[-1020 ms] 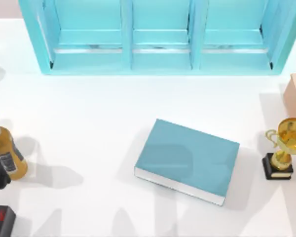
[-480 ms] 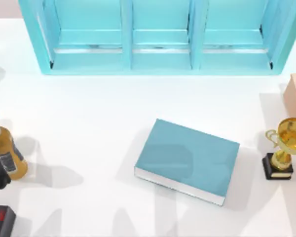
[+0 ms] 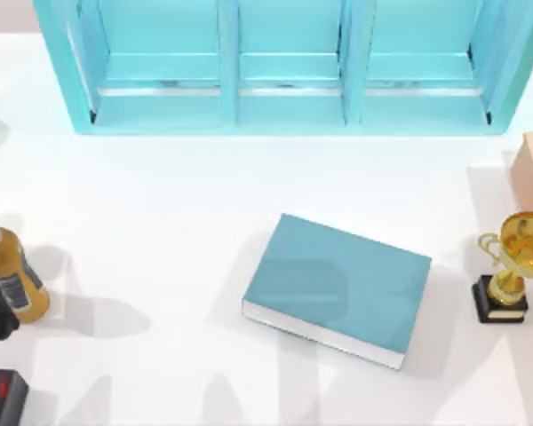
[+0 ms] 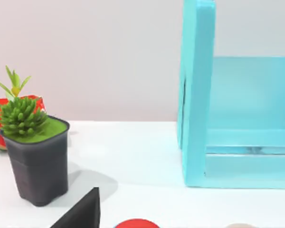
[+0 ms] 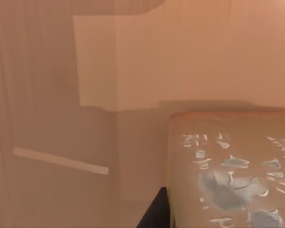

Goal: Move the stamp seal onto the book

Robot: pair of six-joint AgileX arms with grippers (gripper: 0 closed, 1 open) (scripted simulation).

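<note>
Book: the book (image 3: 338, 286) is lying flat and slightly skewed on the bench (image 3: 160, 204), right of centre in the top view, its teal cover bare.
Stamp seal: the right wrist view is showing, close up, a tan-brown mottled block that is probably the stamp seal (image 5: 232, 171), sitting against a plain tan surface; it is certainly not resting on the book, and I cannot tell where on the bench it is standing.
Left hand: I cannot tell whether it is open or closed; its wrist camera is looking past a potted succulent (image 4: 35, 152) toward the end wall of the teal shelf unit (image 4: 197, 95).
Right hand: I cannot tell whether it is gripping the block, open or closed; its camera is sitting very close to the block.
Other things: a gold trophy (image 3: 513, 266) is standing near the right edge of the bench, an amber bottle (image 3: 16, 280) near the left edge, and a black object with a red mark (image 3: 2, 395) at the lower left corner.
Progress: nothing is finished yet. Securing the block, carrying it over the cover and setting it down upright are all, by my judgement, remaining.
</note>
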